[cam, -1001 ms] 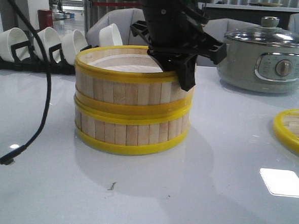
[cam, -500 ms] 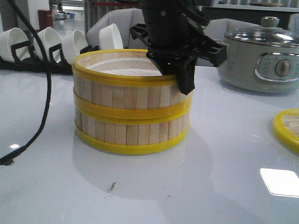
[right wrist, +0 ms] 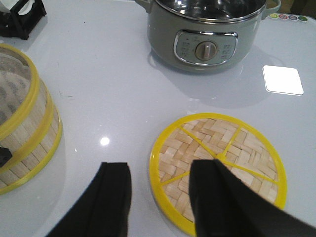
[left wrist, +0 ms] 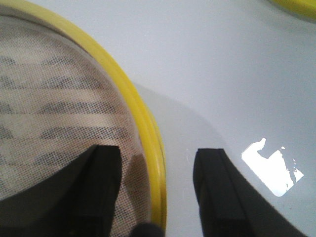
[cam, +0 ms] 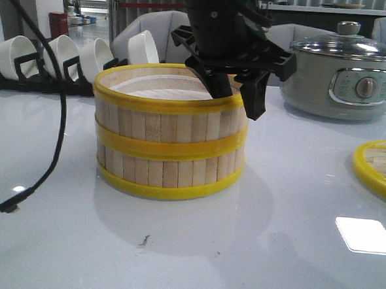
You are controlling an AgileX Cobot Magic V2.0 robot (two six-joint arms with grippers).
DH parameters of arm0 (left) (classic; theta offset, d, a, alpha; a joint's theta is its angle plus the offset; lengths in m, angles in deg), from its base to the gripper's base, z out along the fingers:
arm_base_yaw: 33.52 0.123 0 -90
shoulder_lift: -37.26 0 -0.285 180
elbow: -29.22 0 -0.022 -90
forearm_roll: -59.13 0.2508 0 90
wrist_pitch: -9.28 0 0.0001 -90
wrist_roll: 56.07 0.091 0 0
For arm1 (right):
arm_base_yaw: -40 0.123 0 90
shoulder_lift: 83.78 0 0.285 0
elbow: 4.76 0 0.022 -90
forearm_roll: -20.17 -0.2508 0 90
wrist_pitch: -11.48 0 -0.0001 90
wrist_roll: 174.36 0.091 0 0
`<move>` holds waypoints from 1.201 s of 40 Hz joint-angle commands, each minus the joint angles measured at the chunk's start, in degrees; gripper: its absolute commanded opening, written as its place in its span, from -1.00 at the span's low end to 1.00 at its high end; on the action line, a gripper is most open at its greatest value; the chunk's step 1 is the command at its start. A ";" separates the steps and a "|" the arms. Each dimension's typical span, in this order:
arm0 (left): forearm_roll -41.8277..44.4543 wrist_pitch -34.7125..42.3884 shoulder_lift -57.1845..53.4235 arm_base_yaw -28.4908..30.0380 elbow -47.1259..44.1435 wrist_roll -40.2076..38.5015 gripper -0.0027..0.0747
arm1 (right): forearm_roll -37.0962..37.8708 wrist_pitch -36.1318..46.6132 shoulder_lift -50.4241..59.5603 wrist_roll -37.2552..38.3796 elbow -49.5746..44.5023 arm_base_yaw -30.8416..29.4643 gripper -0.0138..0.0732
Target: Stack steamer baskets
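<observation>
The two steamer baskets (cam: 169, 140) sit one on top of the other, standing straight up with the open side facing up. The left gripper (cam: 238, 95) is just above the top basket's rim, fingers spread apart, one inside and one outside, holding nothing. The right gripper (right wrist: 158, 197) is open above the woven lid (right wrist: 217, 168), well away from the stack.

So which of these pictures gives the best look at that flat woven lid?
The right wrist view: the woven lid lies nearly whole below the open right gripper. The front view catches only its edge at the right border. The left wrist view shows at most a yellow sliver in a corner, possibly its rim.
</observation>
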 commanded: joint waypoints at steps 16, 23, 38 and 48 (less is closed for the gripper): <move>0.73 0.30 -3.76 0.06 13.70 -0.08 -0.07 | 0.64 4.21 0.33 0.00 1.99 -0.18 0.22; 2.48 -1.34 -4.49 2.46 15.39 -0.08 -0.69 | 0.64 4.21 0.33 0.00 1.99 -0.18 0.22; 3.59 -7.39 -12.02 18.65 15.12 -1.64 -0.65 | 0.64 4.19 0.33 0.00 1.99 -0.18 0.22; 3.59 -6.94 -21.40 31.07 12.19 -2.57 -0.65 | 0.64 4.19 0.33 0.00 1.99 -0.18 0.22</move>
